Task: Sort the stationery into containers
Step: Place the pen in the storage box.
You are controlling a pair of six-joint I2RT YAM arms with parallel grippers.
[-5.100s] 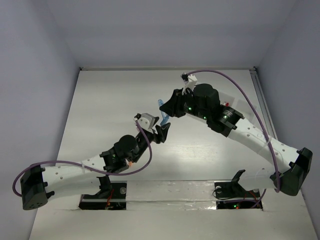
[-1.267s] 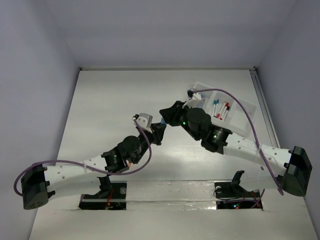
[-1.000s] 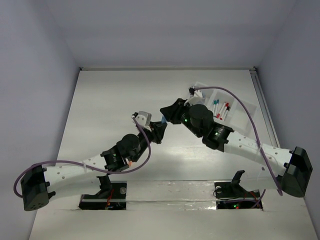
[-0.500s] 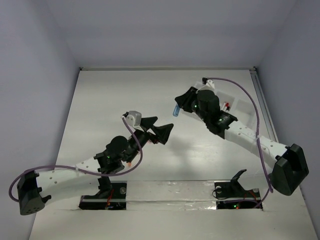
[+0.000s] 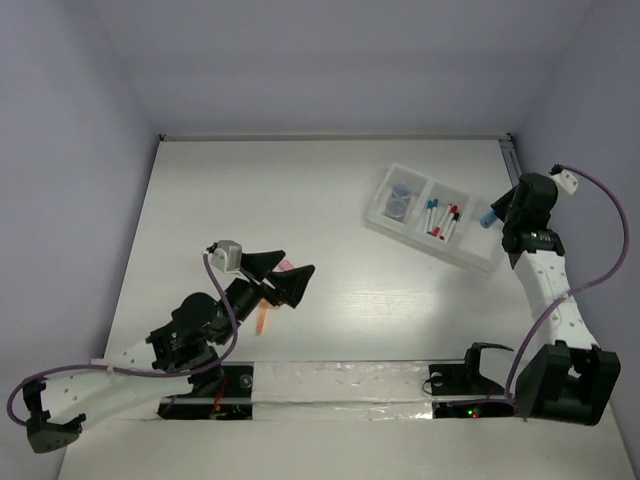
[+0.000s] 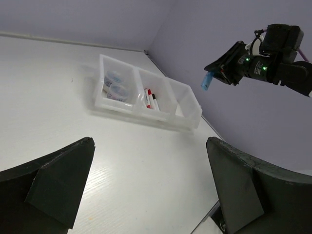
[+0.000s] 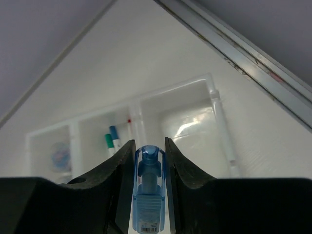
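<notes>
Right gripper (image 5: 497, 212) pinches a chunky translucent blue piece (image 7: 148, 195) near the three o'clock end of the translucent white three-compartment plastic tray (image 5: 478, 245). Centre it above the empty end compartment before releasing. Left gripper (image 5: 285, 270): jaws spread wide.

top camera looks down from behind; both wrist cameras face the tray (image 5: 476, 238).

Light is even and bright, cast from above; only soft shadows are thrown. Glare is seen inside the tray (image 7: 218, 109) end compartment, and a faint sheen on the table (image 5: 400, 300) just near of the tray. Fingers (image 7: 97, 187) and blue piece (image 7: 148, 195), closer than the tray, are rendered sharp.
</notes>
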